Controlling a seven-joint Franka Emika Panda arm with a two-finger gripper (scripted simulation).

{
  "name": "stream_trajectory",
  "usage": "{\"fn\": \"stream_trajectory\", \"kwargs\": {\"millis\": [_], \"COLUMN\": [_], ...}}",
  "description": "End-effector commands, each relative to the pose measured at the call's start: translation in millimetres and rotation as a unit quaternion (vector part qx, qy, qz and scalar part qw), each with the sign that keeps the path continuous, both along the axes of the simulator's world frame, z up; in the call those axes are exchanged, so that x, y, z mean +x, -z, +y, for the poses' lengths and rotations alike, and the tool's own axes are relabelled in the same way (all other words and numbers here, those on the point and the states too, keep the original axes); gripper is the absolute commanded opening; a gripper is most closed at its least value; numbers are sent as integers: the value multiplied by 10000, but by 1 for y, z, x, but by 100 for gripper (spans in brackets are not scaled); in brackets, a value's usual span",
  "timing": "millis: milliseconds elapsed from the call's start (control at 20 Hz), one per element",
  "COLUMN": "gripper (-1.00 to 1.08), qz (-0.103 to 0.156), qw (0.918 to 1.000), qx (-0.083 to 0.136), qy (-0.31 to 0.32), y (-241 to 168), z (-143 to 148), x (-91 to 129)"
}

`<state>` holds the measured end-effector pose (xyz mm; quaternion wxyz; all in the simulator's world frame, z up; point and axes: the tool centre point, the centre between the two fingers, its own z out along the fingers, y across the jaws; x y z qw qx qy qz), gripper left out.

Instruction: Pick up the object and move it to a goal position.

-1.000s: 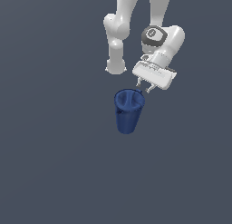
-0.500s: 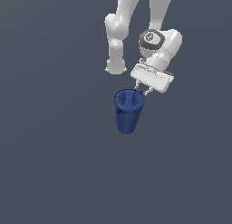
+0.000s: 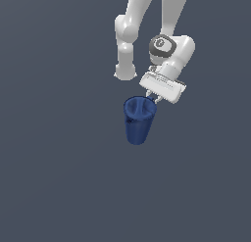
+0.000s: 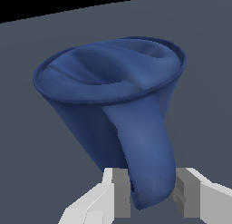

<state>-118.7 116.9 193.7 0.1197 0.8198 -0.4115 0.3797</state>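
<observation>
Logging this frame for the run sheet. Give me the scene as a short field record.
object: dark blue pitcher-like cup, upright, wide rim up
surface: plain grey floor
end effector: end effector at the cup's rim, on the exterior view's right side
fingers: one finger on each side of the cup's handle-like band
grip state: closing or closed on the band; contact not certain
lifted: cannot tell
goal marker: none visible

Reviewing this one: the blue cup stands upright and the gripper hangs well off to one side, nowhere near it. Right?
Not quite. The cup is upright, but the gripper is at it: the wrist view shows its fingers either side of the cup's handle-like strip.
</observation>
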Motion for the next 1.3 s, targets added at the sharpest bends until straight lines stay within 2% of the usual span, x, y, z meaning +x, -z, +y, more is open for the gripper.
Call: {"fn": "stream_trajectory", "kwargs": {"millis": [0, 650, 950, 1250], "gripper": [-100, -100, -100, -100], "qz": [4, 0, -1, -7], "qw": [10000, 10000, 10000, 10000], "qx": [-2, -3, -7, -18], "qy": [6, 1, 5, 13], "y": [1, -13, -46, -100], "z": [-1, -5, -16, -34], "x": [0, 4, 15, 33]}}
